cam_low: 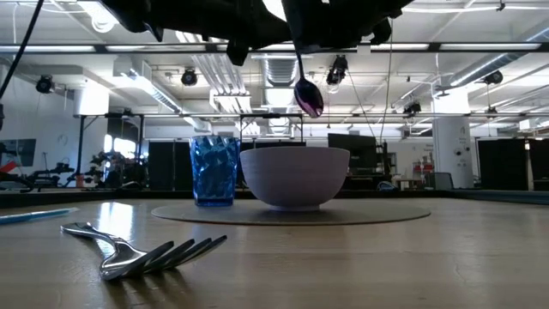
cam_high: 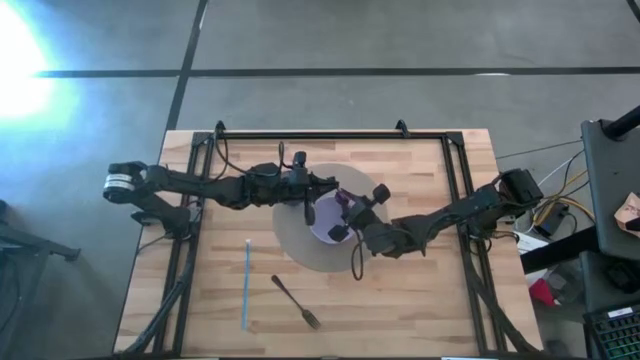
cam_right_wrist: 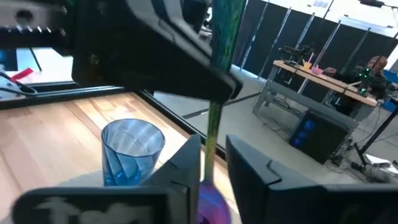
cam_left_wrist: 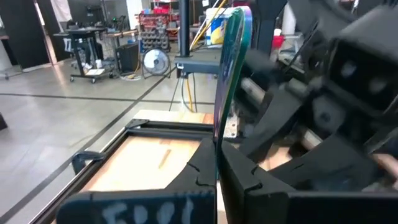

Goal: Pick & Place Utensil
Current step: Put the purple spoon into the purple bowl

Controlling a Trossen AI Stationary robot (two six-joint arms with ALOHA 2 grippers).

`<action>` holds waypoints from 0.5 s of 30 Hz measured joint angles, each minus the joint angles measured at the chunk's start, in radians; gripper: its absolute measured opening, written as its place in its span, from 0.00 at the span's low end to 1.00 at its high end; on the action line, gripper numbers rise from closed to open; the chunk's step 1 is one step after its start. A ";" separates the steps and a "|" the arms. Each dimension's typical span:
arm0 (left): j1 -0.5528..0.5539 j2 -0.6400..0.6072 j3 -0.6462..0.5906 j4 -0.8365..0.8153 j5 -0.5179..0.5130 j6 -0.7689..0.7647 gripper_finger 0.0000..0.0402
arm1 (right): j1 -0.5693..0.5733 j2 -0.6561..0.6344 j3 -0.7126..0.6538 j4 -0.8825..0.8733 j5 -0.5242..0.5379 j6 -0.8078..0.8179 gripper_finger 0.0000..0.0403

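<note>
Above the bowl (cam_low: 294, 177) hangs the spoon (cam_low: 308, 96), pinched tight by the left gripper (cam_left_wrist: 217, 163). Right gripper (cam_right_wrist: 212, 163) sits loosely apart around it. Cup (cam_low: 214, 170) beside bowl; fork (cam_low: 141, 248) and straw (cam_high: 245, 283) lie nearby.

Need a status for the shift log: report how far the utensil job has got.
Done: the spoon is off the table and hangs over the bowl. In hand: a handover, with the left gripper shut on the spoon's handle and the right gripper parted around it. Left: setting the spoon down. The fork and the blue straw lie untouched on the table.
</note>
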 joint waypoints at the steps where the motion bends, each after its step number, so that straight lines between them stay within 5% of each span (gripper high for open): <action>1: 0.000 0.000 0.001 -0.011 -0.004 0.002 0.00 | 0.001 -0.008 0.000 -0.010 -0.001 -0.009 0.21; 7: -0.001 0.000 0.012 -0.084 -0.017 0.011 0.00 | 0.030 -0.088 0.000 -0.154 -0.036 0.005 0.32; 15: -0.001 0.000 0.035 -0.189 0.000 -0.012 0.00 | 0.037 -0.262 0.000 -0.390 -0.347 0.065 0.36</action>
